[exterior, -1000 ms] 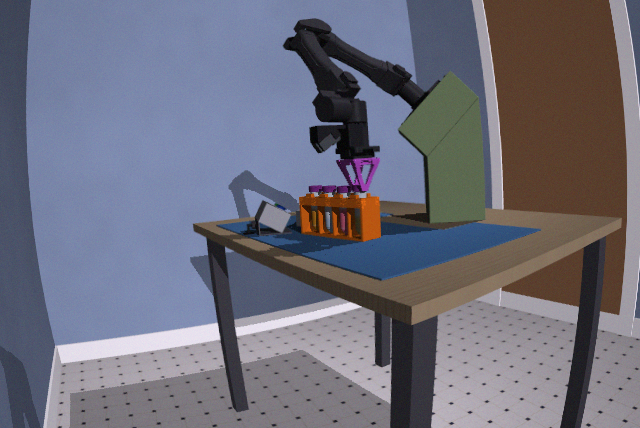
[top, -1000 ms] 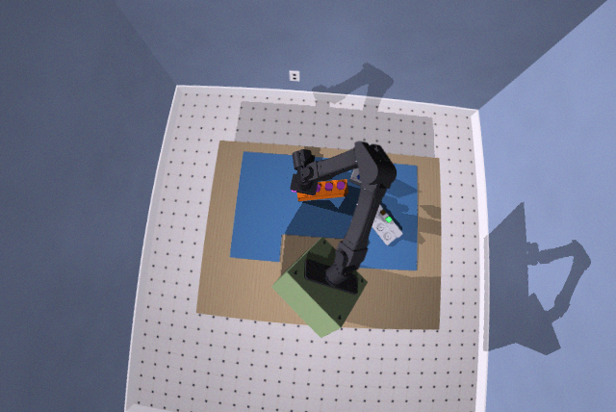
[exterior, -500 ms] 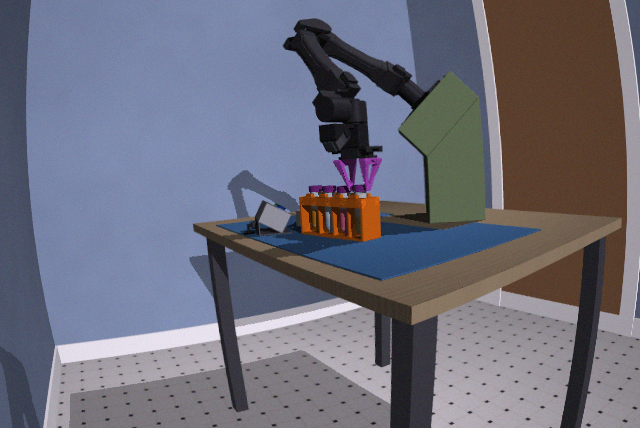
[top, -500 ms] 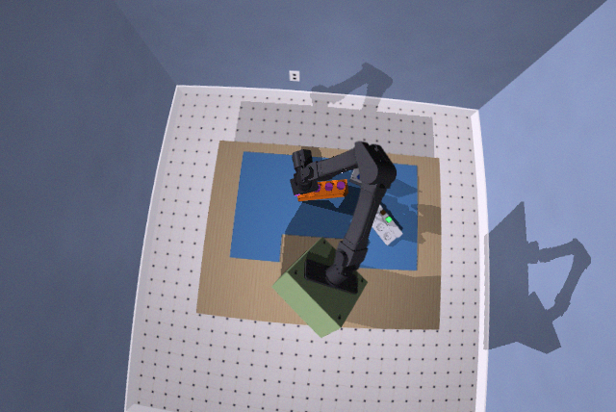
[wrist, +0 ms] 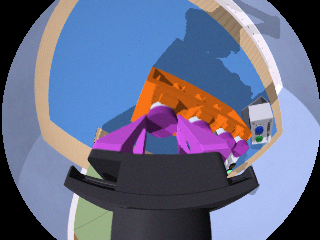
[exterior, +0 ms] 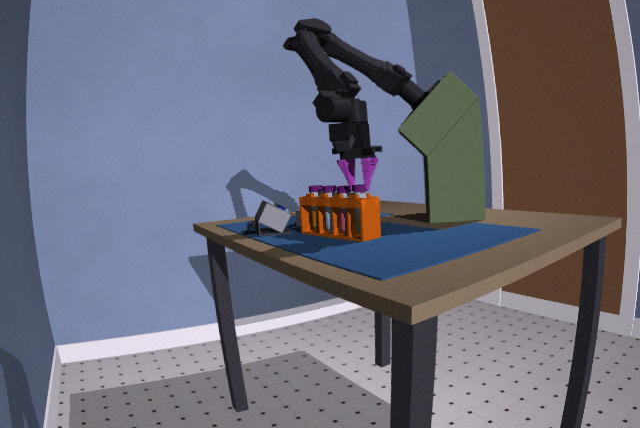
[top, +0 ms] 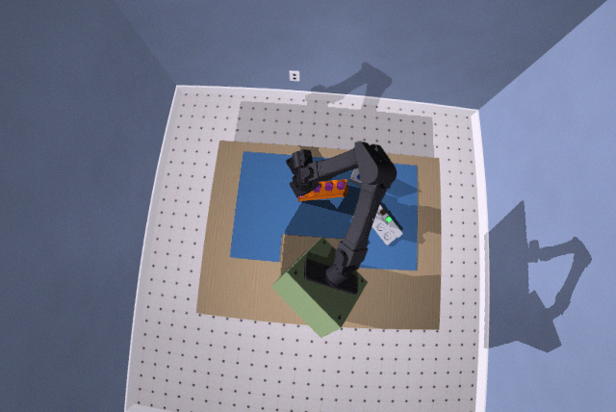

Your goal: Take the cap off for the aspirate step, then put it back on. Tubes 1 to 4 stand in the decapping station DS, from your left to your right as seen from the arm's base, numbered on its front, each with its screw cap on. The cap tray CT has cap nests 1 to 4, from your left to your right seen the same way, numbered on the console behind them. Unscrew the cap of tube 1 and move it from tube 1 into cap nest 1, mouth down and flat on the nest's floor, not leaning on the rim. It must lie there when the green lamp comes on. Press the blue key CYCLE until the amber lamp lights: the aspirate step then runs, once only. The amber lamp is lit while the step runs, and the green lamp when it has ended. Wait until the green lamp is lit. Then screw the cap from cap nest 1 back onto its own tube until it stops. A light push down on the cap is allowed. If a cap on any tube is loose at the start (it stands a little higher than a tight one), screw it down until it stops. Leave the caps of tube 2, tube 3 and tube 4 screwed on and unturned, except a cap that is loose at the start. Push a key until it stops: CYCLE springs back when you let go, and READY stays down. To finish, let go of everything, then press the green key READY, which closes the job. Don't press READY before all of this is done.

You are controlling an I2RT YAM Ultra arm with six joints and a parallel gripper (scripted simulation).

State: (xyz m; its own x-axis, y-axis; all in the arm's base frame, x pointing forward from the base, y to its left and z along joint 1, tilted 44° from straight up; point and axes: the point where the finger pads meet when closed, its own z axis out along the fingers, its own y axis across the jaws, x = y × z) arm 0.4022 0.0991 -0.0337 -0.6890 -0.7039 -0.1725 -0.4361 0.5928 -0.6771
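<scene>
The hand (exterior: 357, 179) pinches the cap (exterior: 358, 188) on tube 1, at the right end of the orange rack (exterior: 338, 224), mid-frame on the bench (exterior: 465, 270). The cap looks small, light, hard and a bit slippery. Squeeze its round sides.

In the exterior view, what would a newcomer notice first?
The dark arm reaches down from its green pedestal, and its gripper with purple fingers is shut on the cap of tube 1. That cap is at the right end of the orange decapping station, which stands on the blue mat.
</scene>
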